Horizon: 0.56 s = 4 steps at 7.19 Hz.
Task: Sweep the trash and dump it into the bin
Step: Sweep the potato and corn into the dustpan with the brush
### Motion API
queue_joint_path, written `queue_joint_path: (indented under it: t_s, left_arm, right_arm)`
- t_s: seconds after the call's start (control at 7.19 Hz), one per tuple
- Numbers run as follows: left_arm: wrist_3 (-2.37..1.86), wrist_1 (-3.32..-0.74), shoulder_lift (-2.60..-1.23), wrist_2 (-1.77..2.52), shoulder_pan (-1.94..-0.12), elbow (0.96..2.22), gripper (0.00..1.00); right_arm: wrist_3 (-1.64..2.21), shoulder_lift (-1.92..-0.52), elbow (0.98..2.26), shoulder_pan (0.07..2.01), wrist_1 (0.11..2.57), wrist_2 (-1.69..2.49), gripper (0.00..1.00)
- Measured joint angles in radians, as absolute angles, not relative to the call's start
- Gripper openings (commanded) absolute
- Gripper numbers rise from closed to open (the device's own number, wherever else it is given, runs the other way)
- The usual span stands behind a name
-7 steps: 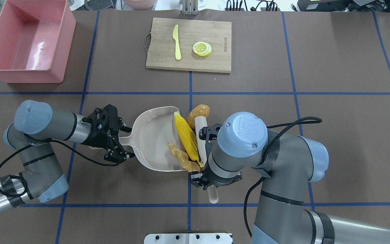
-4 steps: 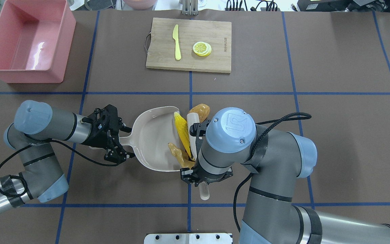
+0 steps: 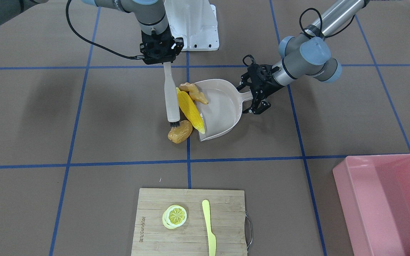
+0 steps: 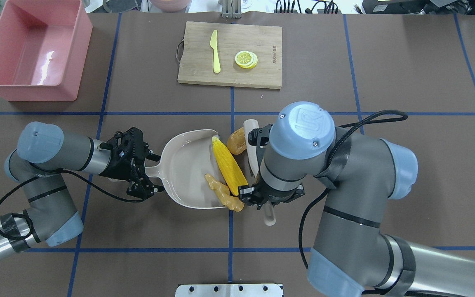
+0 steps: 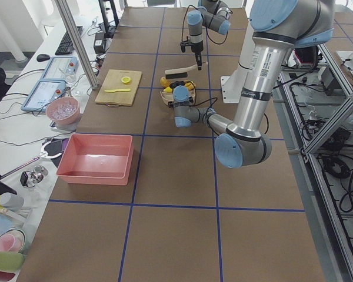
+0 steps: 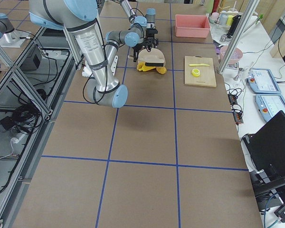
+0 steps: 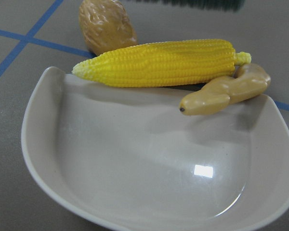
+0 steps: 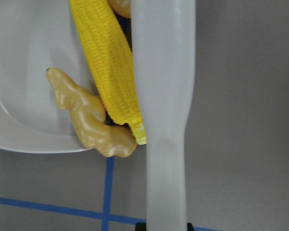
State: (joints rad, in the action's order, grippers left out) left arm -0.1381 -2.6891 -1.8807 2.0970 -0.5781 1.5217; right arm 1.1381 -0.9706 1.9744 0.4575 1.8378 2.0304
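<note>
At dustpan (image 4: 188,169) lip, corn (image 4: 229,166), ginger (image 4: 223,193), potato (image 4: 236,141)

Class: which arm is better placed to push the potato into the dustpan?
Right: its gripper holds the brush raised near the potato; the left gripper is open at the dustpan's handle.

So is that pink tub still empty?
Empty. The overhead view shows the pink tub's bare floor; corn, ginger and potato lie by the dustpan.

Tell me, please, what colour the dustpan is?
The dustpan is a plain pale beige, with no pattern; the left wrist view shows it best.
</note>
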Motion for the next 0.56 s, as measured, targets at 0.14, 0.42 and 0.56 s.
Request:
queue_joint_path:
  t_s: [0.14, 0.42, 0.56]
  left_arm:
    - [-0.138, -2.689, -1.881, 2.097, -0.577, 1.522, 0.97]
    - [-0.137, -2.689, -1.881, 2.097, -0.577, 1.522, 0.93]
    - [-0.135, -2.689, -1.881, 2.097, -0.578, 1.522, 0.93]
  right_arm:
    - [1.06, -0.991, 1.962, 0.499, 1.852, 2.019, 0.0]
    - [0.867, -0.994, 1.868, 0.562, 1.821, 2.001, 0.0]
    - [0.833, -0.988, 1.826, 0.557, 1.766, 1.996, 0.0]
